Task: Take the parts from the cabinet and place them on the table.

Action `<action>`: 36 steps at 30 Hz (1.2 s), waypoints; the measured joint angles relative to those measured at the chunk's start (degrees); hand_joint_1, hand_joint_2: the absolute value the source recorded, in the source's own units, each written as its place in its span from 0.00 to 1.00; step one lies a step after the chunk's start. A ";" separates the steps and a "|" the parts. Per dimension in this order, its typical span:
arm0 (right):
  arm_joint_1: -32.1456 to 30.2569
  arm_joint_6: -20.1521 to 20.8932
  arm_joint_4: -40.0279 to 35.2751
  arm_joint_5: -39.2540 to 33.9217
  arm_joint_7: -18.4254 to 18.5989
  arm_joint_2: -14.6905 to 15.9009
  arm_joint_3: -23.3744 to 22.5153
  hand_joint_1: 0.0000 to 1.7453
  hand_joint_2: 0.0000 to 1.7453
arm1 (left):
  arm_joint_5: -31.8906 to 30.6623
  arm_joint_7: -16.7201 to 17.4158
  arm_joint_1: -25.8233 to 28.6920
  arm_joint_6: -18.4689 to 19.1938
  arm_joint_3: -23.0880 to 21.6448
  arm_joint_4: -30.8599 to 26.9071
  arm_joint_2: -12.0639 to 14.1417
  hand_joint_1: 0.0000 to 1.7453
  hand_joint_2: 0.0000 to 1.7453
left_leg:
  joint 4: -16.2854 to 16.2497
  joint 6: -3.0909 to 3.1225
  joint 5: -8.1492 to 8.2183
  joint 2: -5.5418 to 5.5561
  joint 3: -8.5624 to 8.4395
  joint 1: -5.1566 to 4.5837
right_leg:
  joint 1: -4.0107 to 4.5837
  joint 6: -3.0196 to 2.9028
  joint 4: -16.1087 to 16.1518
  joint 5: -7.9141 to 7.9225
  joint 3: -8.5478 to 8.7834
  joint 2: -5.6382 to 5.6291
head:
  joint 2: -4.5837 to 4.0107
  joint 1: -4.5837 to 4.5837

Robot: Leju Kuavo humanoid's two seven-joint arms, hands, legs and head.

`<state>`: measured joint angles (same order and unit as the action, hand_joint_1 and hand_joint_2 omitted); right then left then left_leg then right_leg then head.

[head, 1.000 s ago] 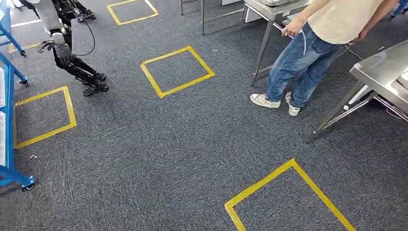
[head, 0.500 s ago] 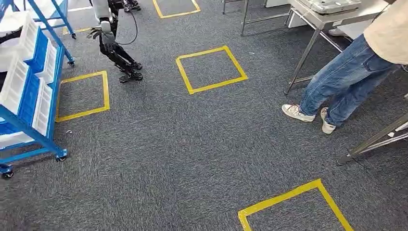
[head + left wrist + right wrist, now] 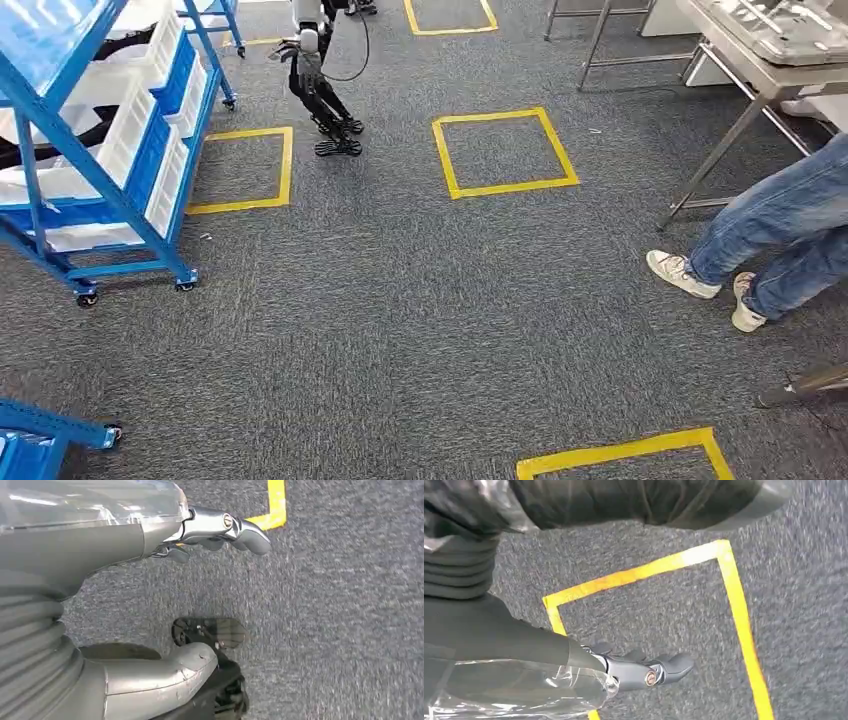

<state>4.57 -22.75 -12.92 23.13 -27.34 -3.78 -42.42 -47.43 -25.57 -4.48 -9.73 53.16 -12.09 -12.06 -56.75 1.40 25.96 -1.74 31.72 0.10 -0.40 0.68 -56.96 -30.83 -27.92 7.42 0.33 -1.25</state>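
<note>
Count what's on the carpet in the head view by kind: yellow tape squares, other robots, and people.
yellow squares: 4
other robots: 2
person: 1
Total: 7

The cabinet [image 3: 100,170] is a blue metal rack on small castors, standing on the grey carpet at the left of the head view, just beside a yellow taped square; its sloped shelves carry white bins [image 3: 125,135] with blue fronts, set in tilted rows; what the bins hold cannot be told; the table [image 3: 765,60] is a steel bench with thin angled legs at the far right, well apart from the rack, with a grey tray-like unit [image 3: 790,25] on its top.
</note>
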 joint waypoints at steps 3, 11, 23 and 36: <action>-0.17 0.02 0.00 0.35 -0.02 0.00 0.09 0.00 0.00 | -0.02 -0.02 -0.18 0.00 0.02 0.00 -0.02 0.00 1.00 | 0.55 0.67 -0.40 1.58 0.17 0.23 | -0.39 0.31 -8.30 -5.22 -3.66 -6.44 | 0.00 0.07; -0.66 0.04 0.04 0.61 0.00 0.11 0.11 0.00 0.00 | -0.11 0.00 -0.32 0.11 0.04 0.00 -0.09 0.00 1.00 | -1.12 -0.24 0.32 7.84 0.39 -0.23 | -0.96 0.07 -2.00 1.05 -2.89 -12.60 | 0.00 0.07; -0.47 0.04 0.04 0.76 -0.02 0.17 0.37 0.00 0.00 | -0.37 0.00 -0.01 0.15 0.07 0.00 -0.02 0.00 1.00 | -14.16 -1.85 4.59 1.97 7.01 0.17 | 0.30 -2.97 -1.54 0.82 -2.18 -3.59 | 0.00 0.00; -0.57 -0.02 0.11 1.05 0.00 -0.07 0.35 0.00 0.00 | -0.22 -0.09 -0.40 0.04 0.28 0.00 0.31 0.00 1.00 | 0.80 1.42 -0.54 3.43 -0.39 -0.60 | -0.45 -0.40 -17.68 -8.05 -8.61 -7.10 | 0.00 0.02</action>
<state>4.00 -22.77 -12.81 24.17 -27.34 -3.85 -42.07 -47.65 -25.66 -4.88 -9.68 53.44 -12.09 -11.76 -55.95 2.82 25.43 1.68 31.33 -0.50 -0.84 0.28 -74.64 -38.88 -36.53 0.32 0.33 -1.22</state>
